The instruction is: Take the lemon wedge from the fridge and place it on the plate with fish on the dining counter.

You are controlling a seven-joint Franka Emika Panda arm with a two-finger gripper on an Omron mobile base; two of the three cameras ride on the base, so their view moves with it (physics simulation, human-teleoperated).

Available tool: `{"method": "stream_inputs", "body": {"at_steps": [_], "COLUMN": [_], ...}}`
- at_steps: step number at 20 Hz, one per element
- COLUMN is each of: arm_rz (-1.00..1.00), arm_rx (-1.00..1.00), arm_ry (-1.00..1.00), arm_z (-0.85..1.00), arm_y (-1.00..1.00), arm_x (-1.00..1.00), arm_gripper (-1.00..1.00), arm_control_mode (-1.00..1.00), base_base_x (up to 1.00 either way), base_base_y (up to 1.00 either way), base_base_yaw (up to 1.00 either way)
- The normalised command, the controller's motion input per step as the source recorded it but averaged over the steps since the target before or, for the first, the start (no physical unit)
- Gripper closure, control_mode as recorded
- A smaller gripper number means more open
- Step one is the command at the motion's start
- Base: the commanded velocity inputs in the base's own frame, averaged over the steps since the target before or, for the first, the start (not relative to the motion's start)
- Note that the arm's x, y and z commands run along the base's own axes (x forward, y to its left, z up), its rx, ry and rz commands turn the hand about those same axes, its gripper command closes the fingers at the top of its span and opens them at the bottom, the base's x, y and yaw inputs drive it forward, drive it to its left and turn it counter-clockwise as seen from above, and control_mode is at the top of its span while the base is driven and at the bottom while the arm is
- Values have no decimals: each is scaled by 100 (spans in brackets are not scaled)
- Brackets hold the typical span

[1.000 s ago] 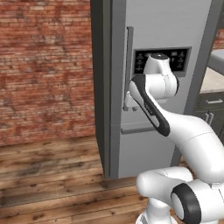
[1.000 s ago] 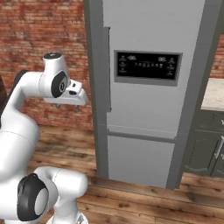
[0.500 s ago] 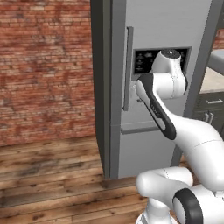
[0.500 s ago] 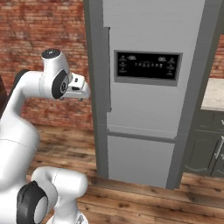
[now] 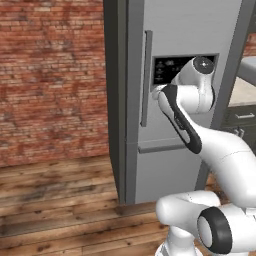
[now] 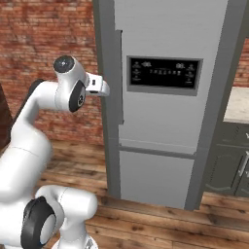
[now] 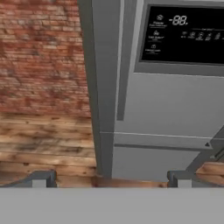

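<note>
Fridge (image 6: pixel 165 112) doors are shut, so nothing of its inside can be seen; it stands tall and grey against a red brick wall (image 5: pixel 50 75), on a wooden plank floor (image 5: pixel 55 200). A black display panel (image 6: pixel 164 74) sits on the upper door, and a long vertical handle (image 5: pixel 145 78) runs down that door near its left edge, ending a little above the seam where the lower drawer begins. The gripper (image 7: pixel 108 178) is held up in front of the upper door, at about the height of the panel and close to the handle, not touching either. Its two dark fingertips (image 7: pixel 40 178) stand spread wide apart with nothing between them. In the hand view the handle (image 7: pixel 124 61) lies ahead and slightly right of centre, with the panel (image 7: pixel 183 33) to its right. To the right of the fridge, part of a dark grey cabinet (image 6: pixel 228 165) with a pale top shows.
</note>
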Motion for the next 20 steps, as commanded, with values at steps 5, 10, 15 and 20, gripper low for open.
{"method": "stream_inputs", "body": {"at_steps": [5, 10, 15, 20], "arm_rz": [0, 0, 0, 0], "arm_rx": [1, 0, -3, -2], "arm_ry": [1, 6, -9, -28], "arm_z": [4, -2, -32, -39], "arm_y": [-18, -7, 8, 5], "arm_x": [100, 99, 66, 10], "arm_gripper": [-100, -100, -100, -100], "arm_control_mode": [-100, -100, -100, -100], "base_base_x": [0, 0, 0, 0], "base_base_y": [0, 0, 0, 0], "base_base_yaw": [0, 0, 0, 0]}}
